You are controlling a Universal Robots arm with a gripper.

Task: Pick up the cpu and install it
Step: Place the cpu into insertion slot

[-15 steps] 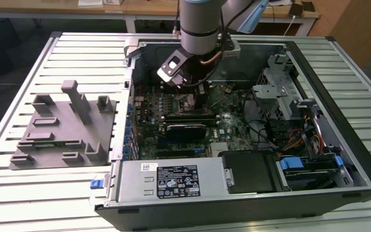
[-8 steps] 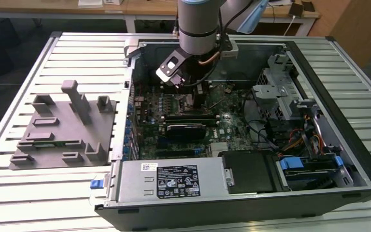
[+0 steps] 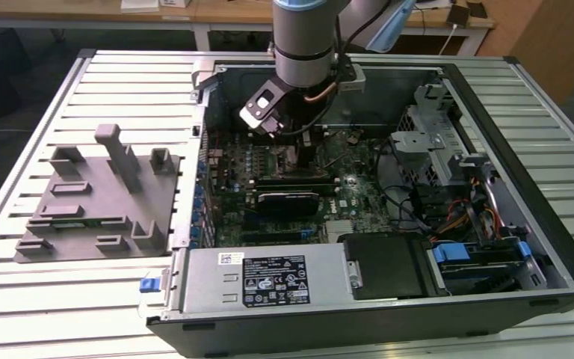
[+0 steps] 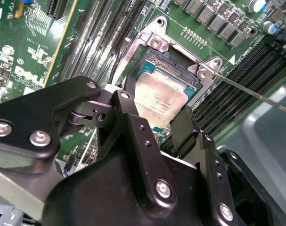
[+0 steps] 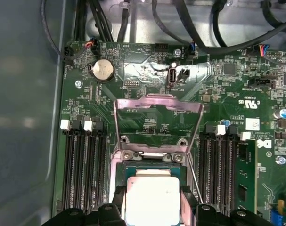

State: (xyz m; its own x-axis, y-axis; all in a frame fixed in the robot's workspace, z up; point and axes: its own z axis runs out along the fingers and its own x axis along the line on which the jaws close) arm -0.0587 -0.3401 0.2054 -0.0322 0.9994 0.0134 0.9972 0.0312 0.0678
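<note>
The cpu [image 4: 158, 96], a small square chip with a silvery top, sits tilted at the open motherboard socket [image 4: 180, 66], one edge low over the socket's frame. My gripper [image 4: 155, 103] has a black finger [image 4: 126, 101] against each of two opposite sides of it. In the first wrist view the cpu [image 5: 152, 195] lies between the fingers [image 5: 118, 200], just below the raised load plate [image 5: 157, 115]. In the exterior view my gripper [image 3: 302, 146] reaches down into the open computer case [image 3: 556, 224] over the middle of the board.
Memory slots [image 5: 81, 165] flank the socket on both sides. A thin metal lever [image 4: 256, 94] sticks out beside the socket. A grey fixture block [image 3: 98, 194] lies on the slatted table at the exterior view's left. A power supply [image 3: 267, 278] and drive cage [image 3: 447, 149] crowd the case.
</note>
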